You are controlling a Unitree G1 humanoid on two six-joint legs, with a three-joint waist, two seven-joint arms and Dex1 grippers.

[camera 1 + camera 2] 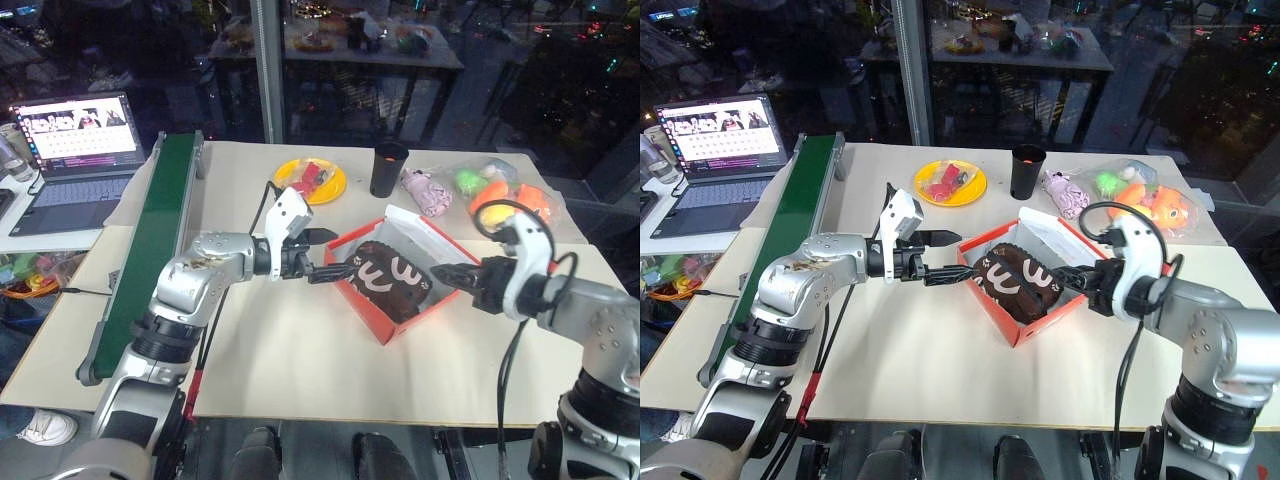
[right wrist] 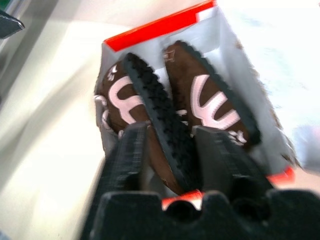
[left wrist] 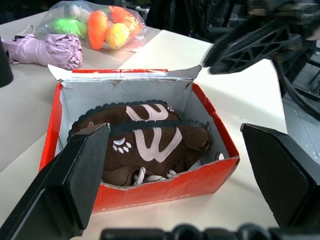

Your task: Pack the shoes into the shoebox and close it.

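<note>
Both shoes [image 3: 145, 145] sat in the box [image 1: 372, 318], lid open. Left end effector [image 1: 322, 255] gaped wide beside the box; right end effector [image 1: 452, 274] looked nearly pinched. Shoes riding high might jam the lid.

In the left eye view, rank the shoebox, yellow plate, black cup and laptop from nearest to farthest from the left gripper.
1. shoebox, right beside the left gripper, toward the robot's right.
2. yellow plate, just behind it on the table.
3. black cup, farther back and right.
4. laptop, far off to the left, on a separate surface.
</note>
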